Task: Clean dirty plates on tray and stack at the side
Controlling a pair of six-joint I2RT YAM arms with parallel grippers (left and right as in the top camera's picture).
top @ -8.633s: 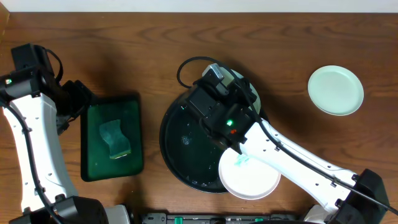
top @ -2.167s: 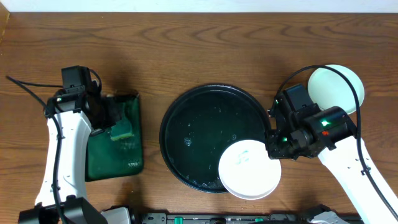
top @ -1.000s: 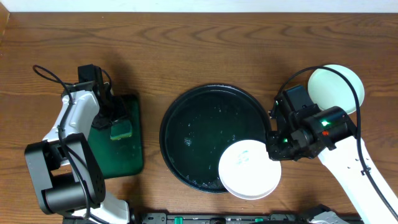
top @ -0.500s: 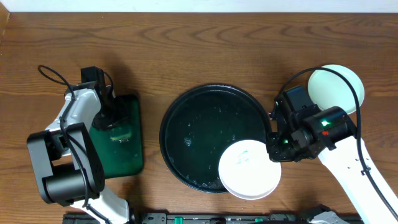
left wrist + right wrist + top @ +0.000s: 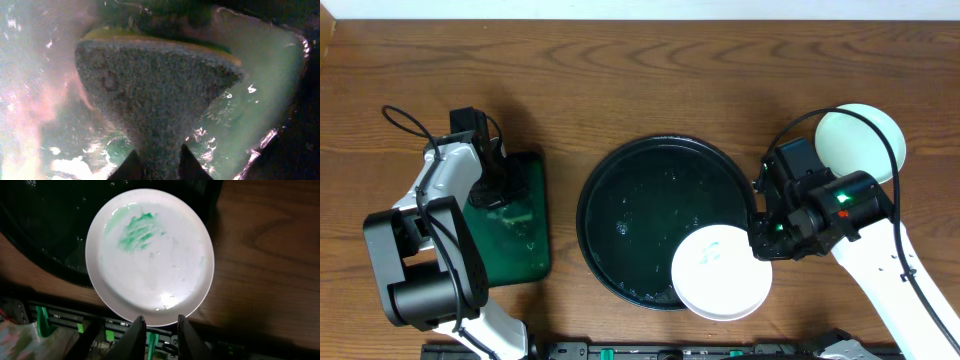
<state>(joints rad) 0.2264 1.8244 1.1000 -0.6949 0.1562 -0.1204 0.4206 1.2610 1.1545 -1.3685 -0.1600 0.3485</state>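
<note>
On the left, over the dark green tray (image 5: 510,250) beside the black tray (image 5: 630,200): the left gripper (image 5: 159,165), jaws drawn narrow and clamped on a sponge (image 5: 155,90). Sponge squeezed to a thin neck between the two tips and fanning out wide beyond them, rough grey face toward the wrist camera, a yellowish layer along its far edge, wet gleaming tray floor all around. On the right, a white plate (image 5: 150,255) lying flat at the black tray's lower-right edge, partly on the tray and partly jutting out past its rim toward the near edge of the wooden table (image 5: 650,80). In the plate's bowl, a green smear (image 5: 137,230), on the side away from the jaws. Over the plate's right-hand rim, the right gripper (image 5: 161,330), pointing down. Its fingertips (image 5: 137,330) just overlapping the rim's edge, one to each side along it, jaws narrow with a slim gap showing between. Not clamped on that rim, but no telling from either view whether touching it. Beyond the right arm, well apart from the black tray, a pale mint plate (image 5: 865,150) flat on the table, part of it hidden behind the arm and its cable.
</note>
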